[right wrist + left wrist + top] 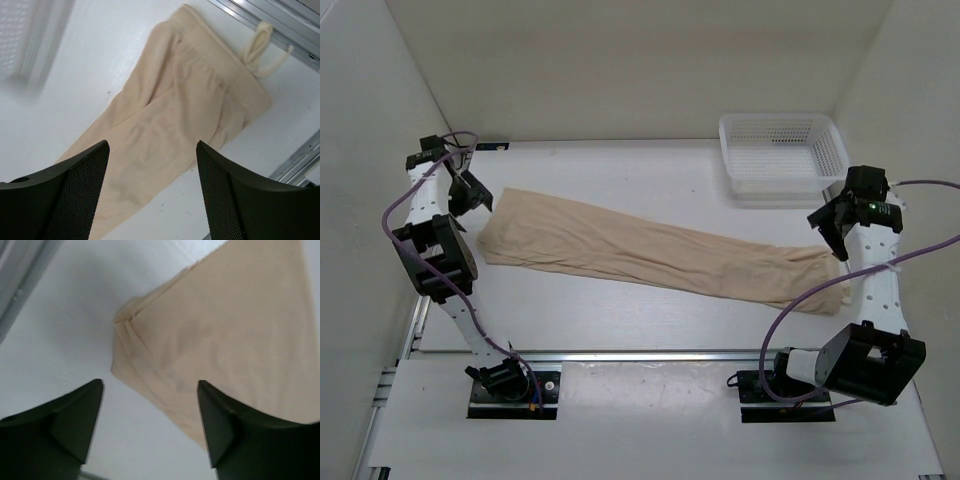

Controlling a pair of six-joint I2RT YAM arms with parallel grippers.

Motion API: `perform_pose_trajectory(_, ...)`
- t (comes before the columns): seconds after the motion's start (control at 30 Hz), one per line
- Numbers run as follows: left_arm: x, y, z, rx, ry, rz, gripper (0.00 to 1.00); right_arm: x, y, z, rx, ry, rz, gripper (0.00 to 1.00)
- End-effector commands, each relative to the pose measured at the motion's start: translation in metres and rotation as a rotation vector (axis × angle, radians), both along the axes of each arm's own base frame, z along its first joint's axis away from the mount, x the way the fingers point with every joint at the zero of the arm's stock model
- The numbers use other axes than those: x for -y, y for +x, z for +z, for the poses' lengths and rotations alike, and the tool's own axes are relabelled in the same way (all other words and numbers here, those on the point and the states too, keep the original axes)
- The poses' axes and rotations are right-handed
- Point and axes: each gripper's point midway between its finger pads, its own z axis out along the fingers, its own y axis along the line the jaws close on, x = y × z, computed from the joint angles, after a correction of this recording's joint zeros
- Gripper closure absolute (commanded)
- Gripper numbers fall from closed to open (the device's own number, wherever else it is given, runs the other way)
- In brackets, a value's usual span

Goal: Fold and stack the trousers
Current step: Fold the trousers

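The left gripper [472, 193] sits at the left end of the trousers [650, 250]. From above its dark fingers are hard to make out. The left wrist view shows this gripper [150, 385] spread wide and holding nothing, above a folded corner of the trousers [225, 330]. It does not touch the cloth.

The trousers lie flat on the table [620, 170], slanting down to the right. A white mesh basket [782, 120] stands beyond their right end.

The right gripper [832, 238] hangs over that end, and the arm and its purple cable [790, 310] hide part of the cloth. In the right wrist view this gripper [152, 145] is also wide open and empty above the trousers [175, 115]. The gathered waistband and its cord [257, 47] show there, and the basket [25, 35] is blurred and cut off.
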Motion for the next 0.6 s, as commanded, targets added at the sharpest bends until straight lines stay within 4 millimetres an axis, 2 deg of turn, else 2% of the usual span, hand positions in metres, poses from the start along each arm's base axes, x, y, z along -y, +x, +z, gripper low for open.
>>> perform_pose_trajectory(0.0,0.022,-0.016,-0.021,-0.023,-0.117,-0.008,0.05,-0.007,0.014,0.032,0.055,-0.034,0.103,0.25)
perform_pose_trajectory(0.03,0.025,-0.014,-0.029,-0.014,-0.131,-0.004,0.01,-0.008,0.015,0.036,0.064,-0.035,0.117,0.24)
perform_pose_trajectory(0.07,0.031,-0.023,-0.044,-0.043,-0.162,0.01,0.0,-0.007,0.017,0.037,0.063,-0.039,0.125,0.24)
perform_pose_trajectory(0.1,0.032,-0.024,-0.048,-0.047,-0.167,0.02,0.0,-0.009,0.016,0.036,0.057,-0.027,0.132,0.24)
perform_pose_trajectory(0.23,0.027,-0.034,-0.074,-0.126,-0.148,0.076,0.0,-0.018,0.02,0.04,0.079,0.008,0.171,0.24)
perform_pose_trajectory(0.33,0.025,-0.029,-0.08,-0.121,-0.147,0.076,0.0,-0.02,0.019,0.043,0.09,0.012,0.176,0.24)
perform_pose_trajectory(0.4,0.024,-0.03,-0.097,-0.152,-0.151,0.092,0.0,-0.02,0.018,0.046,0.099,0.009,0.176,0.24)
perform_pose_trajectory(0.47,0.025,-0.027,-0.111,-0.171,-0.167,0.091,0.06,-0.022,0.019,0.046,0.102,0.019,0.184,0.24)
perform_pose_trajectory(0.5,0.024,-0.025,-0.112,-0.171,-0.167,0.091,0.19,-0.022,0.019,0.046,0.102,0.019,0.184,0.24)
perform_pose_trajectory(0.57,0.021,-0.022,-0.121,-0.181,-0.16,0.103,0.37,-0.023,0.017,0.042,0.093,0.022,0.183,0.24)
